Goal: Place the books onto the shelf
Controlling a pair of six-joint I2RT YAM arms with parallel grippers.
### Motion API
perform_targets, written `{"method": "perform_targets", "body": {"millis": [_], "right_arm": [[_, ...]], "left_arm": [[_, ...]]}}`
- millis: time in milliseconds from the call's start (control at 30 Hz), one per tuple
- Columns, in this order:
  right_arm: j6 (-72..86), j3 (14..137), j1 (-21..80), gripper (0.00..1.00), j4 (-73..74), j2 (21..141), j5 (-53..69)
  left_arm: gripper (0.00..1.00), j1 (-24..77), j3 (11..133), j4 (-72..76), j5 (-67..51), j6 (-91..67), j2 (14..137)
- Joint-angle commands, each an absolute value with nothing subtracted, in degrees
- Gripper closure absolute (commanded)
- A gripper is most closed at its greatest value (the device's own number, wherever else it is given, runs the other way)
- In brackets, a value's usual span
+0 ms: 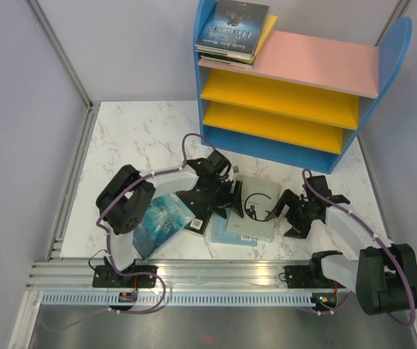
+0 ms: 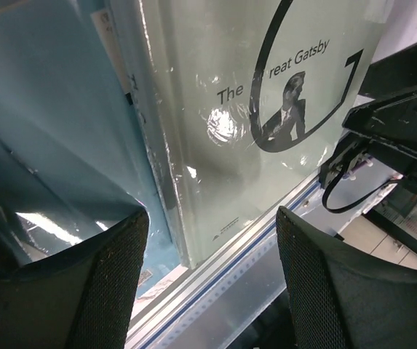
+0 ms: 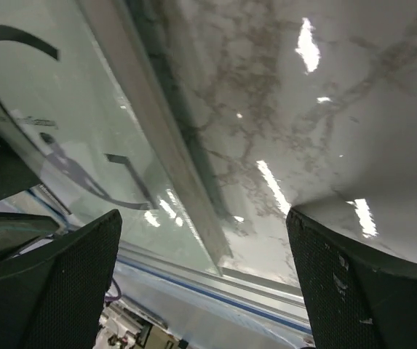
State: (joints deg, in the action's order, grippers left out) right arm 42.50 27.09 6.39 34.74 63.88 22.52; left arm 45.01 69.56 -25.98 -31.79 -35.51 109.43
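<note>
Jaws are being held wide and empty; Gatsby book (image 1: 263,225), long axis toward the shelf (image 1: 317,62), is being flanked by left gripper (image 2: 212,218) and right gripper (image 3: 204,218), 1 per long edge

White marble table (image 1: 139,138). Shelf (image 1: 324,69) stands at far right, with a stack of books (image 1: 233,29) on the left end of its pink top board. Near front: teal book (image 1: 163,218) flat, pale green book (image 1: 260,203) overlapping pale blue book (image 1: 226,231).
</note>
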Motion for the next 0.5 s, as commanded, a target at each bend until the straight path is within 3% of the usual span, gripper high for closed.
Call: {"method": "perform_targets", "body": {"millis": [0, 467], "right_arm": [[46.14, 23.48, 7.82, 0.02, 24.18, 66.35, 23.55], [57.12, 12.31, 12.74, 0.02, -3.16, 77.34, 29.79]], "left_arm": [[0.25, 45.26, 69.35, -22.5, -31.99, -36.3, 112.58], [0.25, 46.85, 66.36, -12.66, -40.24, -41.21, 116.28]]}}
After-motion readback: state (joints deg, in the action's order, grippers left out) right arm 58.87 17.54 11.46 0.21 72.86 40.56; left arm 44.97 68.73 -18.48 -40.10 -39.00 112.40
